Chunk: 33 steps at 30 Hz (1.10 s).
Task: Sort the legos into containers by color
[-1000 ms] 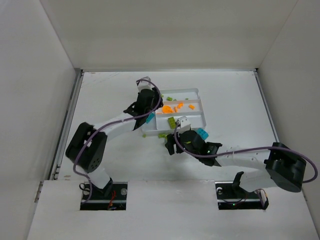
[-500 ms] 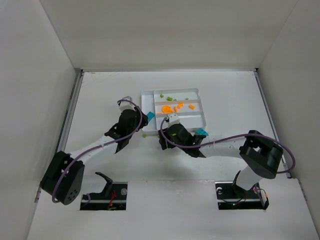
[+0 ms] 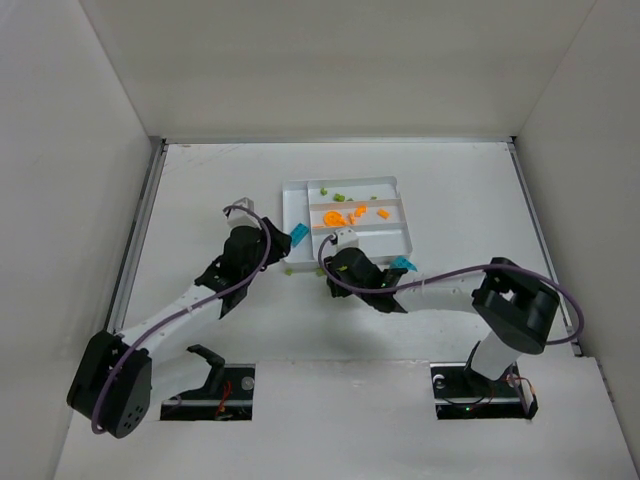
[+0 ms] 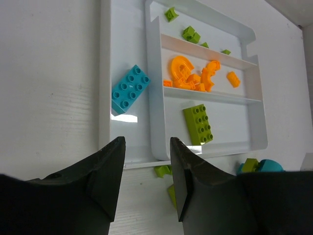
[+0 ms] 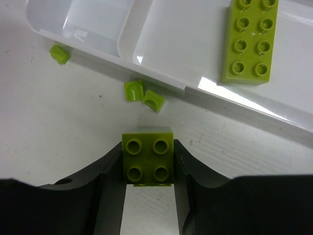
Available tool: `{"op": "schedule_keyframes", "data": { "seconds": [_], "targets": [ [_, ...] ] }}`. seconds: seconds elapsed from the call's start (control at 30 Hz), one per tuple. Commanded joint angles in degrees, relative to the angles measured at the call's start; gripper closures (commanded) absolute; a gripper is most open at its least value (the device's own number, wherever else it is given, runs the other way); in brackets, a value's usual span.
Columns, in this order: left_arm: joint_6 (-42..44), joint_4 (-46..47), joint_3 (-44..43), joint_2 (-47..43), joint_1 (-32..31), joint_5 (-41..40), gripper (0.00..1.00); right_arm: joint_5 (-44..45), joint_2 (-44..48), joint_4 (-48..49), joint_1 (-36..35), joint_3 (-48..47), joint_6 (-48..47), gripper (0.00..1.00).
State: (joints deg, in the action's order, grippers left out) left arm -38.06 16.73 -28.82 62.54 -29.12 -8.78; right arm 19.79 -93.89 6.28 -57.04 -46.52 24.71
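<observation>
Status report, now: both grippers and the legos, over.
Right gripper shut on green lego, just outside tray. Left gripper open, empty, facing blue brick. Two small green pieces lie ahead.

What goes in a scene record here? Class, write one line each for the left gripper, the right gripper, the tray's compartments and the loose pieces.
Left gripper: open, empty.
Right gripper: shut on a square lime brick, outside the tray.
Tray: teal brick in the side compartment; small lime pieces, orange pieces and a long lime brick each in another.
Loose pieces: lime bits on the table beside the tray.
</observation>
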Motion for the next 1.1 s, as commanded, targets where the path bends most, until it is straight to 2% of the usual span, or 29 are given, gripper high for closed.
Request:
{"op": "schedule_keyframes", "data": {
  "seconds": [0.0, 0.17, 0.43, 0.57, 0.7, 0.93, 1.07],
  "targets": [
    [-2.4, -0.1, 1.4, -3.3, 0.0, 2.4, 0.61, 2.4, 2.0, -0.3, 0.5, -2.3, 2.0, 0.75],
    [-8.0, 0.8, 1.7, -6.4, -0.2, 6.7, 0.57, -0.4, 9.3, 1.2, 2.9, -0.9, 6.1, 0.78],
    [-18.9, 12.4, 7.0, -10.1, -2.7, 8.9, 0.48, -15.0, 18.8, 13.5, 12.1, 3.3, 21.9, 0.77],
    [-24.3, 21.7, 9.3, -8.8, -4.7, 8.9, 0.47, -21.2, 19.3, 19.0, 15.1, 4.2, 29.9, 0.77],
    [-27.0, 30.6, 10.3, -5.9, -7.1, 8.8, 0.47, -23.7, 17.5, 25.0, 15.7, 5.3, 36.0, 0.77],
    [-29.1, 37.5, 9.7, -0.5, -8.5, 9.7, 0.47, -25.9, 14.9, 30.7, 15.6, 6.4, 41.7, 0.77],
    [-30.1, 39.7, 9.6, 1.4, -8.8, 9.5, 0.53, -27.3, 13.9, 35.3, 15.8, 7.8, 45.9, 0.77]
  ]
}}
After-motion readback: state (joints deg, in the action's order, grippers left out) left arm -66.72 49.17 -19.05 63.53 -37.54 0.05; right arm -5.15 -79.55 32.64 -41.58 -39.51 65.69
